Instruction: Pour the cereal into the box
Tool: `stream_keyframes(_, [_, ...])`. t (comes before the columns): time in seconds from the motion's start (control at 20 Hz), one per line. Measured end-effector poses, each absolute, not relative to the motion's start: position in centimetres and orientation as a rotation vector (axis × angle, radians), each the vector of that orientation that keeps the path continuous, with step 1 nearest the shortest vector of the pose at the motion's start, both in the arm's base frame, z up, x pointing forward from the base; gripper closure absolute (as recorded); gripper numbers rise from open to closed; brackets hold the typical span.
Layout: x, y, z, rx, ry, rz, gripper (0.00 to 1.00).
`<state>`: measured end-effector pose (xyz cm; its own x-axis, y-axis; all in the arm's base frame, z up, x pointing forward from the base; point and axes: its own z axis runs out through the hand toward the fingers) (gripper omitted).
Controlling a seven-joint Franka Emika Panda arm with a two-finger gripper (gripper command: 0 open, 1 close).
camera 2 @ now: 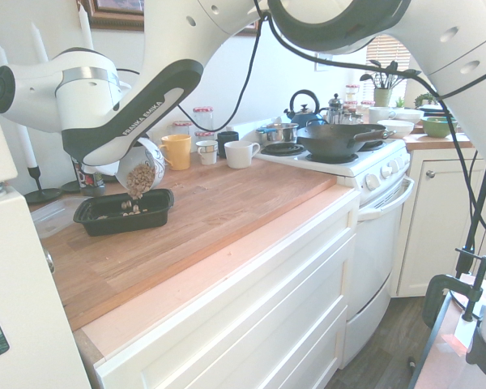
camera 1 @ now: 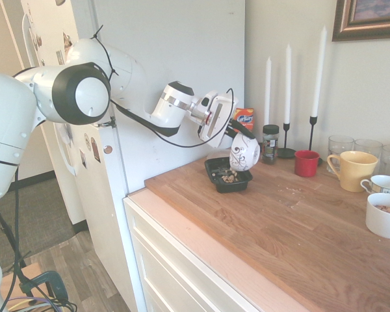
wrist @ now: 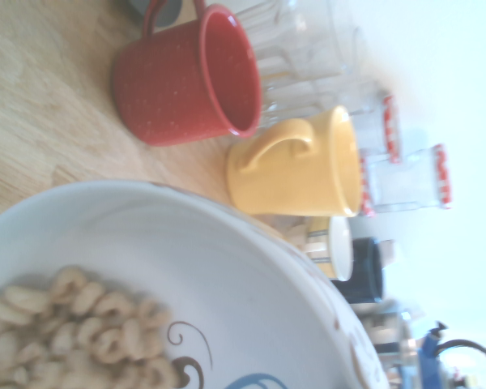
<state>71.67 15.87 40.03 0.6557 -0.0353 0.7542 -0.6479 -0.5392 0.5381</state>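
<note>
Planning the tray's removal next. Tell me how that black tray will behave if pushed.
The black tray looks like thin plastic, so probably light and apt to slide on the wooden counter. It sits low and wide, so it will hardly tip; the cereal inside may scatter.

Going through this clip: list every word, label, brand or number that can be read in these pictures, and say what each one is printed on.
"FRANKA EMIKA": on the dark underside of the robot arm, second exterior view.
Orange packet by the wall: a blue logo shows, too small to read.
Dark jar beside the candlesticks: label too small to read.
White bowl: brown swirls and a blue mark only, no letters.
Nothing else is legible.
</note>
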Motion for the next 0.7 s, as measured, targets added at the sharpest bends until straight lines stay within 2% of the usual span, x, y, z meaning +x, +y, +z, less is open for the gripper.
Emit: stream_keyframes(0.7, [68.2, 19.0, 42.2, 1.896, -0.445, 0.967, 1.00])
